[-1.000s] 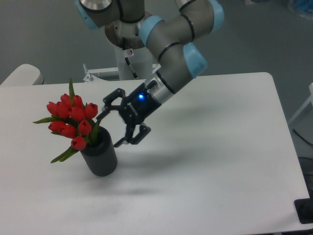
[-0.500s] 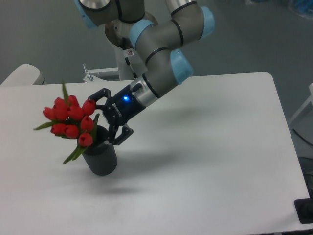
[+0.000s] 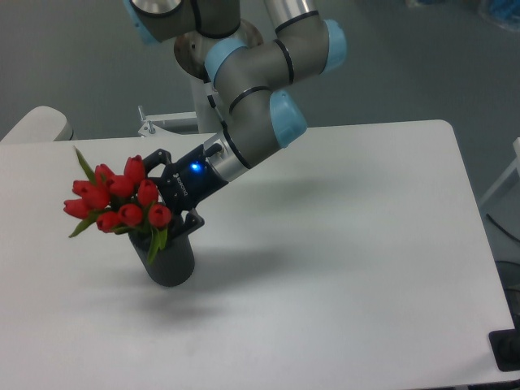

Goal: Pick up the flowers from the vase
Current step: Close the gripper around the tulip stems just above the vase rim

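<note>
camera view from a fixed point looks down on a white table (image 3: 349, 244) with a rounded far right corner, and the arm (image 3: 252, 122) reaches down from its grey base at the back toward the left part of the tabletop. a pale rounded object (image 3: 32, 126) sits at the left edge behind the table, and a small dark item (image 3: 505, 349) shows at the lower right corner; both are well apart from the work area. the vase (image 3: 171, 258) stands upright on the left half of the table, its ribbed dark side facing the camera, casting a soft shadow to the right. the flowers (image 3: 118, 199) sit in its mouth, with the stems mostly hidden behind the buds and leaves. the bunch leans up and to the left, so its long axis runs from the vase mouth toward the upper left, red buds spread out at that end and a green leaf poking up past them. the gripper (image 3: 166, 207), with a blue light lit on its body, is right against the bunch just above the vase rim, its fingers partly hidden by the buds, so i cannot tell whether they are clamped on the stems or only around them.
</note>
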Robot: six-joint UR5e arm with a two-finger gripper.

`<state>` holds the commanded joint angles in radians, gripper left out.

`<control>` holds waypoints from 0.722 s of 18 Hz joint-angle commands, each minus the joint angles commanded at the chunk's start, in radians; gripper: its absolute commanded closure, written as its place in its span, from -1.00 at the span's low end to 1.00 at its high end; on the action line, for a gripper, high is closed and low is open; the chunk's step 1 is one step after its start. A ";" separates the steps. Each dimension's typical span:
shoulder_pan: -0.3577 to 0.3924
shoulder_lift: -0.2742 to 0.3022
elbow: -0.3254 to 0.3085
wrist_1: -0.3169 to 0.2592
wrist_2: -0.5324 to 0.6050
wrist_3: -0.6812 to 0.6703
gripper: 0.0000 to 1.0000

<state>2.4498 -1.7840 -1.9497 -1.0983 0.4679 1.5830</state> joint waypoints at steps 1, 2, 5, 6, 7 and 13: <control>0.002 0.002 0.001 0.000 0.000 0.000 1.00; 0.002 0.002 0.002 0.000 0.000 0.000 1.00; 0.012 0.006 0.002 0.002 -0.002 0.002 1.00; 0.012 0.006 0.002 0.002 -0.002 0.002 1.00; 0.012 0.008 0.003 0.000 -0.003 0.000 1.00; 0.034 0.028 0.006 -0.003 -0.132 -0.015 1.00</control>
<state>2.4834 -1.7565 -1.9436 -1.1014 0.3361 1.5677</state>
